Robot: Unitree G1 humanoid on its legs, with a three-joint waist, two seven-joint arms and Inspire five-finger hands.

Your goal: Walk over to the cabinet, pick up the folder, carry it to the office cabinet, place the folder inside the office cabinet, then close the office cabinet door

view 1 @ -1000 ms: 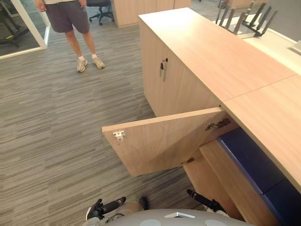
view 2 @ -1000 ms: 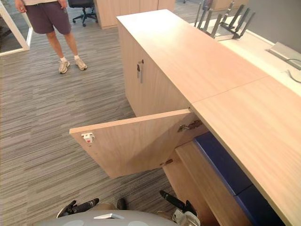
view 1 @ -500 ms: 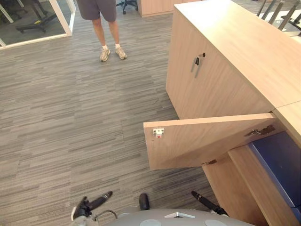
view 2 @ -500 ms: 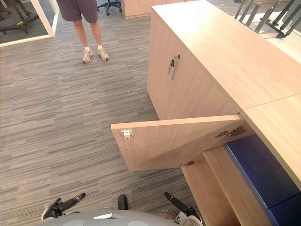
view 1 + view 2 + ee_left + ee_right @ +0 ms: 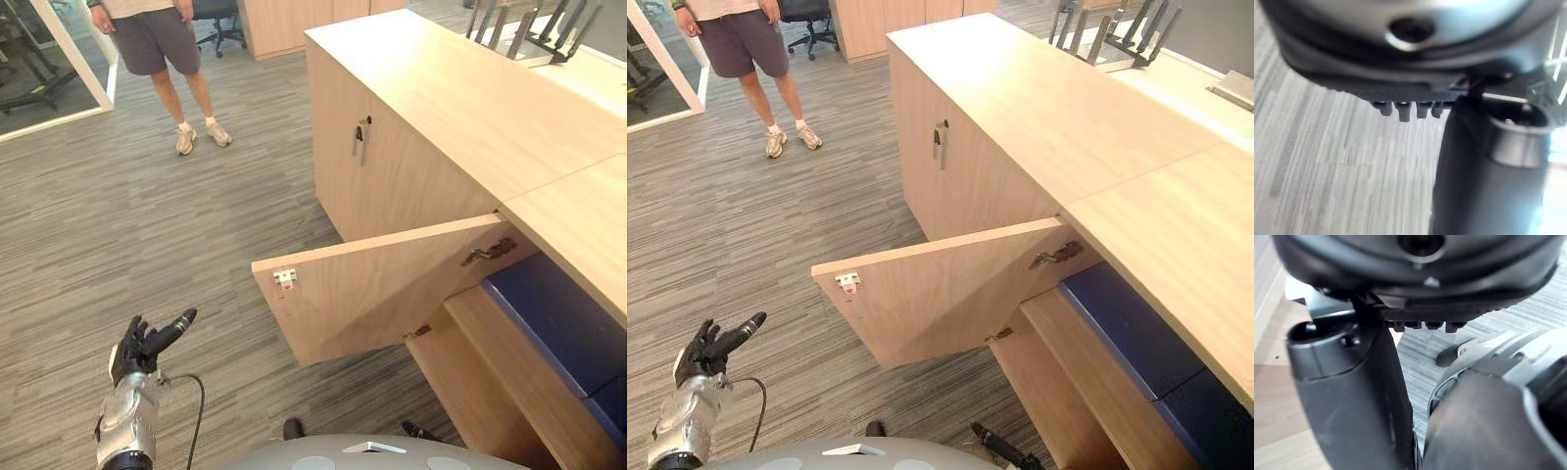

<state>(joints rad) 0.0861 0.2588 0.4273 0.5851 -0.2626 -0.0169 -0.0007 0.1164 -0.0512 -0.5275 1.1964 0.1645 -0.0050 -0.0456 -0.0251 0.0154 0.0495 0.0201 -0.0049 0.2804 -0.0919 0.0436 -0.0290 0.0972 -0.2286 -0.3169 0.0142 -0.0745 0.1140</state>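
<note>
Blue folder (image 5: 549, 318) is lying on the shelf inside the cabinet (image 5: 573, 211) on the right, with the door (image 5: 382, 294) swung open. Left hand (image 5: 137, 345) is up at near left, fingers spread, empty. Right hand (image 5: 997, 446) is low, fingers straight.

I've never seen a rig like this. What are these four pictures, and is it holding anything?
This is a walking humanoid robot with two arms, each ending in a dark robot hand. The two wide pictures come from cameras in its head, looking down; the two close ones from cameras on its wrists. The left robot hand is open and empty above the carpet. The right robot hand shows up close in its own wrist picture. Ahead stands a wooden cabinet with its door swung open; something blue lies inside, perhaps the folder. A person stands further off.
</note>
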